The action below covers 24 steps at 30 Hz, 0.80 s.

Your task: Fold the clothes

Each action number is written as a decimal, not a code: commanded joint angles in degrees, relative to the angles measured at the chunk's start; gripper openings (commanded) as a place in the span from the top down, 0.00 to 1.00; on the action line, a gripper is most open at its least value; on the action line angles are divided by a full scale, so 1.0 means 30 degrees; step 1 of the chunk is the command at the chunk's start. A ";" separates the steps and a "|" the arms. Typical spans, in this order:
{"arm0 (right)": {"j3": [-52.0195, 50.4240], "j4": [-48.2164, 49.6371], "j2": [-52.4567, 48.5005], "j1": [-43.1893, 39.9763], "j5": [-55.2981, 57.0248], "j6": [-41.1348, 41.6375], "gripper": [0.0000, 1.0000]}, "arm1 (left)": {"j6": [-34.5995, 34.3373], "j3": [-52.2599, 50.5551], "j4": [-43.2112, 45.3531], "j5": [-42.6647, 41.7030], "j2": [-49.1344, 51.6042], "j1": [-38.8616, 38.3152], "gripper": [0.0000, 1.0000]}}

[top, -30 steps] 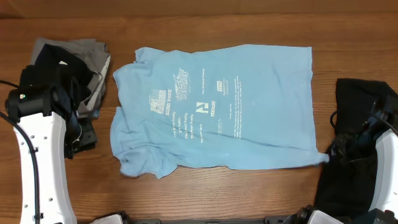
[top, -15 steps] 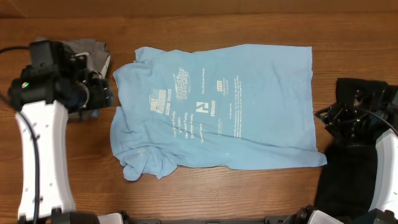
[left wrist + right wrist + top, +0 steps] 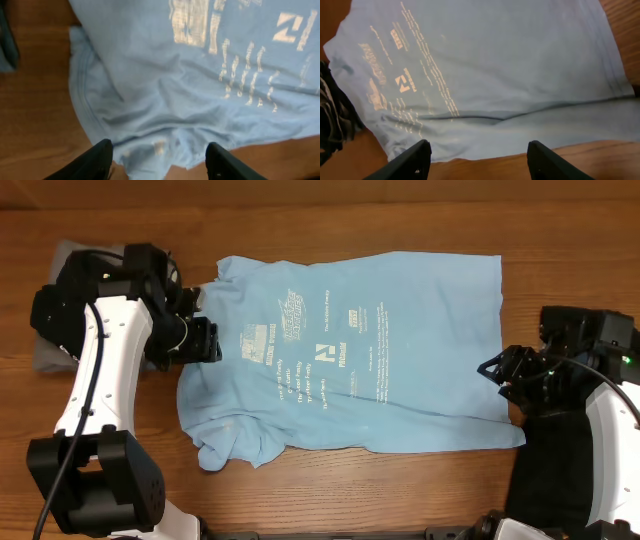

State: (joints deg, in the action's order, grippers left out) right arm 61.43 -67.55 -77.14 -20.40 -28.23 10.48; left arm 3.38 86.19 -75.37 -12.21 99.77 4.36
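Sky-blue T-shirt (image 3: 350,360) lies spread ahead of both wide, empty jaws. Its rumpled sleeve sits just beyond the left gripper (image 3: 159,161), its hem beyond the right gripper (image 3: 479,161). Pinching one layer only could drag the shirt askew.

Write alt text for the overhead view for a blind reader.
A sky-blue T-shirt with white print lies spread on a wooden table, rumpled at its lower left. The left gripper is at its left edge, the right gripper at its right edge; grey clothes lie far left, a black garment far right.
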 commanded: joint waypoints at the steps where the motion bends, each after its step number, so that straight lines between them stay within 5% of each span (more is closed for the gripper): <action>1: 0.0240 -0.0627 0.0175 0.0160 0.1253 0.0998 0.35 | -0.0233 -0.0277 -0.1173 -0.0488 -0.0044 -0.0197 0.42; 10: -0.1974 -0.0328 0.0175 0.0160 0.2171 0.2244 0.37 | -0.2951 -0.6535 0.0627 0.0852 -0.0044 0.0007 0.42; 19: -0.2280 0.0962 0.0175 0.0160 0.2047 0.2251 0.40 | -0.4459 -1.1956 0.7468 0.1180 -0.0044 0.0685 0.94; 24: -0.2280 0.1209 0.0175 0.0160 0.2127 0.2251 0.40 | -0.6229 -1.2400 0.7300 0.3388 -0.0044 0.1195 0.96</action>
State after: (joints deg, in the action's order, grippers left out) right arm 54.70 -64.34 -77.14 -20.21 -22.24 16.91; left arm -10.87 50.85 -52.77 -8.93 98.21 6.42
